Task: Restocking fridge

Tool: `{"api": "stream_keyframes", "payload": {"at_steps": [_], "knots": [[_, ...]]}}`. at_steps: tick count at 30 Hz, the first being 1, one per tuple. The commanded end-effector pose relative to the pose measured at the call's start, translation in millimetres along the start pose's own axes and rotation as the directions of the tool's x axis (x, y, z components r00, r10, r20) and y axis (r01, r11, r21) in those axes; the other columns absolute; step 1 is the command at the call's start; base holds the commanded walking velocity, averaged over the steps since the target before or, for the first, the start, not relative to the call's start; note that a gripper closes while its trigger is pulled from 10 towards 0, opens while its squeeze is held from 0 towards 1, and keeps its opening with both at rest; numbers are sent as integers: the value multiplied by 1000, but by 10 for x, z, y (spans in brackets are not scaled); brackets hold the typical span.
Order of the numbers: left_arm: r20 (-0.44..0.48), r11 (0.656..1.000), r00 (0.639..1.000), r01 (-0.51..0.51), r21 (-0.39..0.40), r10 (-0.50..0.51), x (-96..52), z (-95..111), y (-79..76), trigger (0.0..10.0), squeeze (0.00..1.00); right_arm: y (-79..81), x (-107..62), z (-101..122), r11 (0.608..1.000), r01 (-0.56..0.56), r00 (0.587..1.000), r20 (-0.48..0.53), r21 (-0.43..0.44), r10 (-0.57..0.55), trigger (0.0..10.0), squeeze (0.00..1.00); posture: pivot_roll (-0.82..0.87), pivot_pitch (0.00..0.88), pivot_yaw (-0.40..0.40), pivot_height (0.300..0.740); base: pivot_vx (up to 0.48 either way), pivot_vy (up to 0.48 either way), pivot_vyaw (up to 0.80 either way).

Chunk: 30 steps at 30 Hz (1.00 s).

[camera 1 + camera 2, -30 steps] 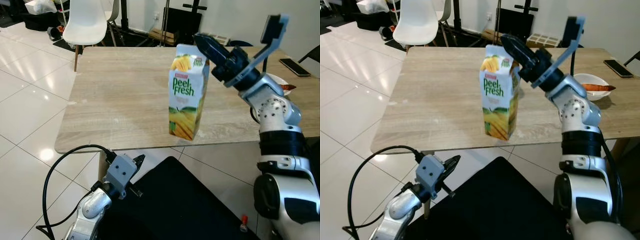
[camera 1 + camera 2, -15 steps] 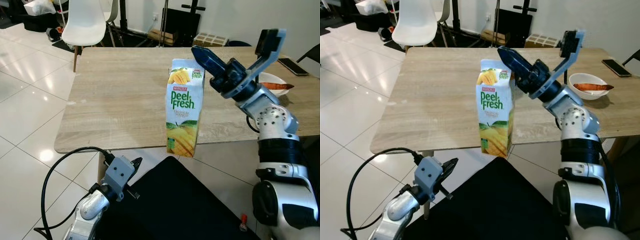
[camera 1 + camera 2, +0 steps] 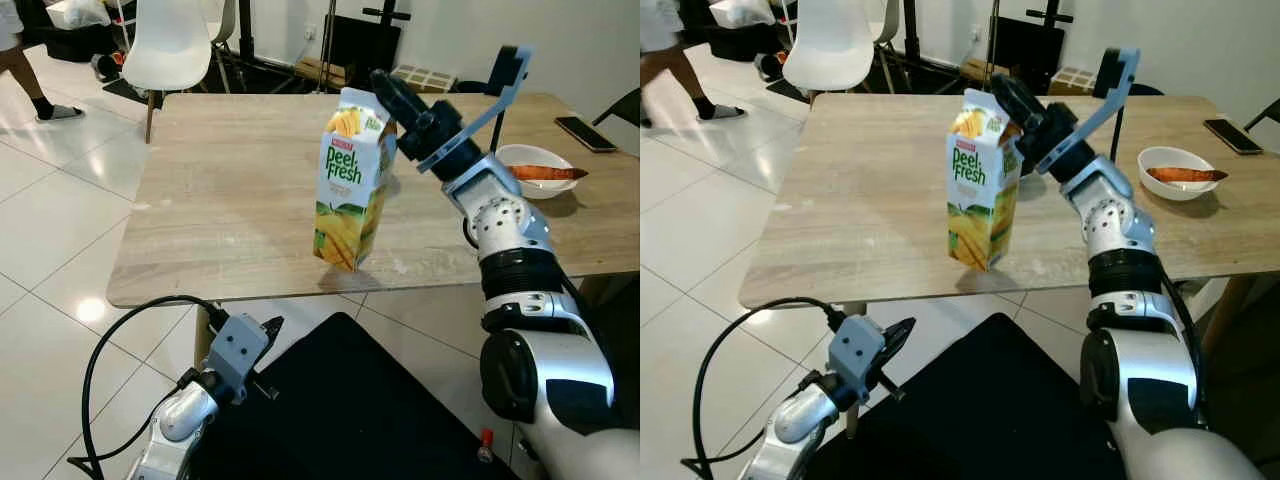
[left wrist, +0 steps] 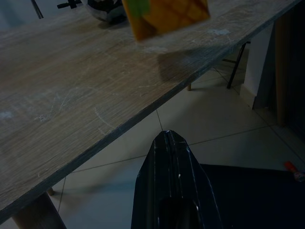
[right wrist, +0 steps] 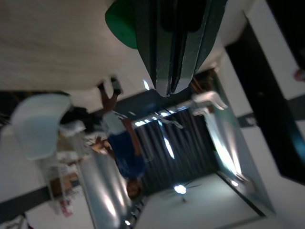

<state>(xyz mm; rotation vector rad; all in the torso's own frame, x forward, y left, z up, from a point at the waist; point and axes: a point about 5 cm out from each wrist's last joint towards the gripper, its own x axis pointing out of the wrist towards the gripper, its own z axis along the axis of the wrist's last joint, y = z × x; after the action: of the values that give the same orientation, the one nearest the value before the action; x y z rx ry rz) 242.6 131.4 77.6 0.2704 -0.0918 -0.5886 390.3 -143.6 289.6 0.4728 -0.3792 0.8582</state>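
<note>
Carton status: my right end effector (image 3: 392, 97) is clamped on the top of the yellow-and-white mango juice carton (image 3: 349, 180), which hangs tilted above the pale wooden counter (image 3: 230, 200); left end effector (image 3: 268, 335), closed and empty, idles just off the counter edge.

Your two head views look forward and down over the wooden table (image 3: 230, 200), sharing it and the juice carton (image 3: 348, 180), while your left wrist view peers across the table top from beside the table edge and your right wrist view faces the ceiling.
</note>
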Motion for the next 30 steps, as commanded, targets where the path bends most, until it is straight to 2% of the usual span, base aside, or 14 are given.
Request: {"api": "stream_keyframes", "payload": {"at_steps": [1, 4, 5, 6, 7, 8, 10, 12, 13, 14, 15, 19, 24, 30], "knots": [[-16, 1000, 1000, -1, 10, 1, -42, -31, 17, 10000, 0, -37, -50, -57, 999, 27, 999, -22, -34, -28, 10000, 0, -19, 61, -68, 740, 0, 0, 0], [-16, 1000, 1000, -2, 12, 2, -38, -29, 20, 10000, 0, -55, -107, -151, 997, 45, 997, -59, -55, -49, 10000, 35, -19, 63, -67, 740, 0, 0, 0], [-15, 1000, 1000, -2, 13, 2, -37, -30, 22, 10000, 0, -64, -125, -182, 997, 52, 996, -67, -59, -56, 10000, 129, -19, 63, -67, 740, 0, 0, 0], [-15, 1000, 1000, -1, 14, 1, -36, -30, 22, 10000, 0, -75, -147, -209, 996, 62, 995, -72, -62, -66, 10000, 596, -19, 63, -67, 740, 0, 0, 0], [-14, 1000, 1000, 0, 15, 0, -33, -28, 24, 10000, 0, -87, -155, -223, 996, 69, 995, -72, -63, -73, 10000, 596, -18, 66, -62, 740, 0, 0, 0], [-13, 1000, 1000, 2, 16, -1, -29, -25, 27, 10000, 0, -98, -174, -235, 995, 73, 994, -73, -66, -78, 10000, 796, -18, 67, -59, 740, 0, 0, 0], [-12, 1000, 1000, 5, 19, -5, -19, -18, 34, 10000, 0, -120, -190, -218, 993, 84, 994, -62, -83, -89, 10000, 820, -19, 67, -56, 740, 0, 0, 0], [-12, 1000, 1000, 5, 19, -5, -19, -18, 34, 10000, 0, -120, -190, -218, 993, 84, 994, -62, -83, -89, 10000, 820, -19, 67, -56, 740, 0, 0, 0], [-12, 1000, 1000, 9, 23, -9, -14, -16, 42, 10000, 0, -135, -190, -160, 989, 98, 994, -40, -112, -103, 10000, 694, -22, 67, -51, 740, 0, 0, 0], [-12, 1000, 1000, 9, 23, -9, -14, -16, 42, 10000, 0, -135, -190, -160, 989, 98, 994, -40, -112, -103, 10000, 694, -22, 67, -51, 740, 0, 0, 0], [-12, 1000, 1000, 12, 25, -11, -9, -15, 49, 10000, 0, -139, -186, -96, 986, 100, 995, -17, -132, -103, 10000, 78, -23, 68, -49, 740, 0, 0, 0], [-12, 1000, 1000, 12, 26, -12, -7, -14, 51, 10000, 0, -141, -184, -78, 986, 99, 995, -11, -137, -101, 10000, 78, -23, 68, -49, 740, 0, 0, 0], [-10, 1000, 1000, 17, 27, -17, 5, -13, 40, 10000, 0, -160, -239, 49, 984, 39, 999, -21, -175, -44, 10000, 0, -26, 69, -51, 740, 0, 0, 0], [-10, 999, 1000, 21, 24, -20, 5, -16, 20, 10000, 0, -150, -305, 68, 958, -62, 988, -153, -282, 19, 10000, 0, -27, 70, -55, 740, 0, 0, 0]]}}
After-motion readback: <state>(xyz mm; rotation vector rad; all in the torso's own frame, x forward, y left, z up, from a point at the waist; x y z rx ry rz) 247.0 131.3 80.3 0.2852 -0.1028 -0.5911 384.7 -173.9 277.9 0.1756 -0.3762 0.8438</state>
